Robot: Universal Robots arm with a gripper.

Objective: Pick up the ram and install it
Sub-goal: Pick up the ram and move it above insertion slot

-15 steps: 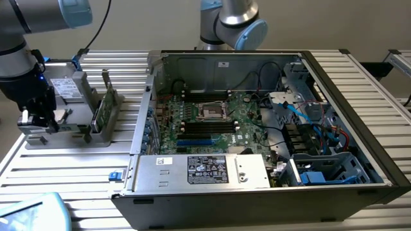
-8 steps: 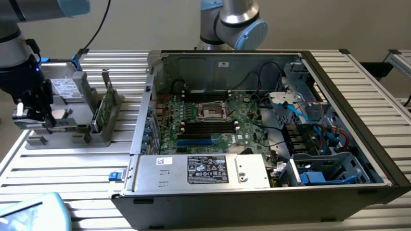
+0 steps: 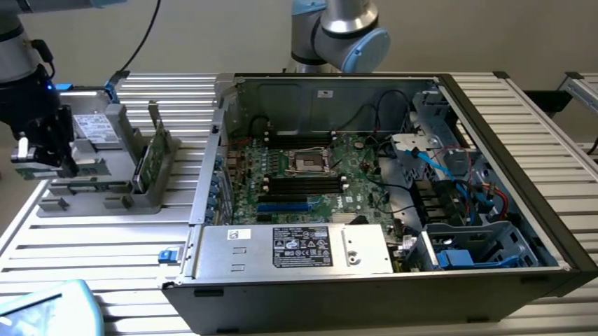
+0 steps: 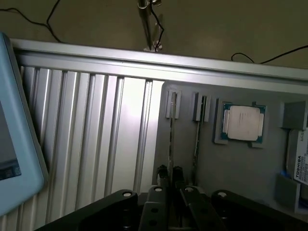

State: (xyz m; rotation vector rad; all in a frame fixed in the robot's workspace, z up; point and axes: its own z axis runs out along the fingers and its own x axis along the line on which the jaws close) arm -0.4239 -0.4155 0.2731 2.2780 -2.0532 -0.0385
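The ram [image 4: 171, 134] is a thin green stick held on edge above the grey holder [image 4: 240, 168]. My gripper [image 4: 170, 172] grips it near its middle, one dark fingertip [image 4: 162, 171] on each side, drawn in close against the stick. In the exterior view my gripper [image 3: 42, 155] hangs over the left end of the grey holder [image 3: 94, 189], left of the open computer case [image 3: 523, 210]. The motherboard's black slots [image 3: 304, 185] lie inside the case, below the processor socket [image 3: 307, 161].
A second thin stick [image 4: 197, 137] stands in the holder. A square silver processor chip [image 4: 243, 122] and a Toshiba drive [image 4: 301, 163] also rest in the holder. A wider green card [image 3: 154, 157] stands upright there. A light blue object [image 3: 42, 308] lies at the table's corner.
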